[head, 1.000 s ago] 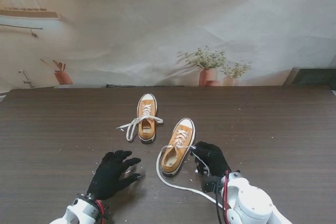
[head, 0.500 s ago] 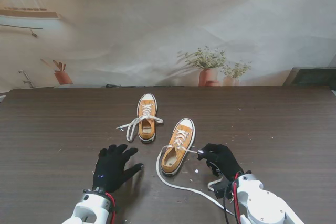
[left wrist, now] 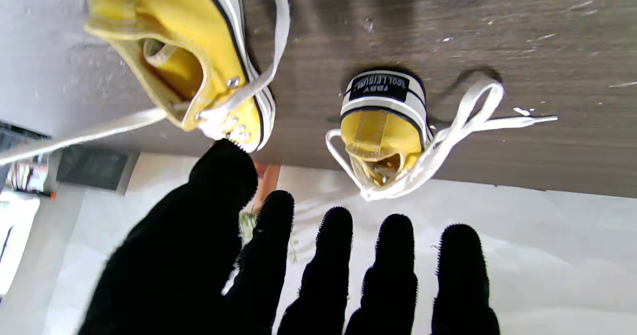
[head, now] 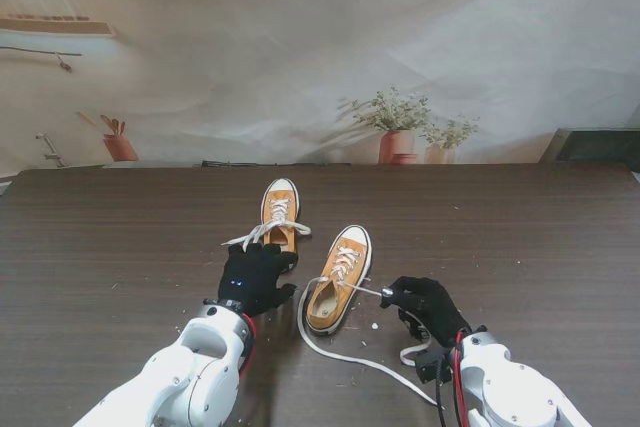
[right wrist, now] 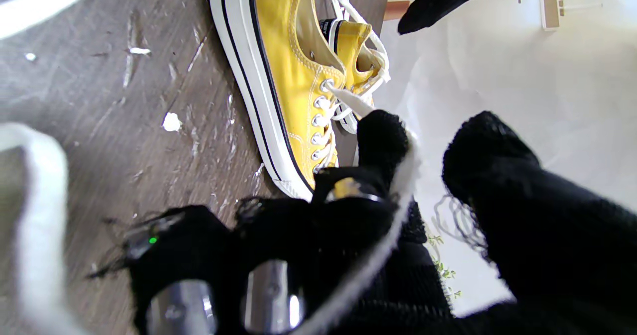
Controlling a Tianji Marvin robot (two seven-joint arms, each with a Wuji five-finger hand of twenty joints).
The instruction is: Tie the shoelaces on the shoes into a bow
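The left hand [head: 254, 278] is being carried forward from the bare table [head: 120, 237] toward the gap between the two shoes, fingers spread and holding nothing. The right hand [head: 425, 304] is being kept closed on the near shoe's lace [head: 368, 291], drawn taut. The near shoe [head: 338, 279] is being readied; the far shoe [head: 280, 219] lies behind, tied in a bow. Canvas uppers, rubber soles and flat woven laces are being shown.

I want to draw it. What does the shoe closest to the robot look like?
The nearer shoe is a yellow-orange canvas low-top with a white rubber sole, dark stripe and metal eyelets. It sits upright on the table, toe pointing away, untied. One white lace trails along the wood; the right hand pinches the other end.
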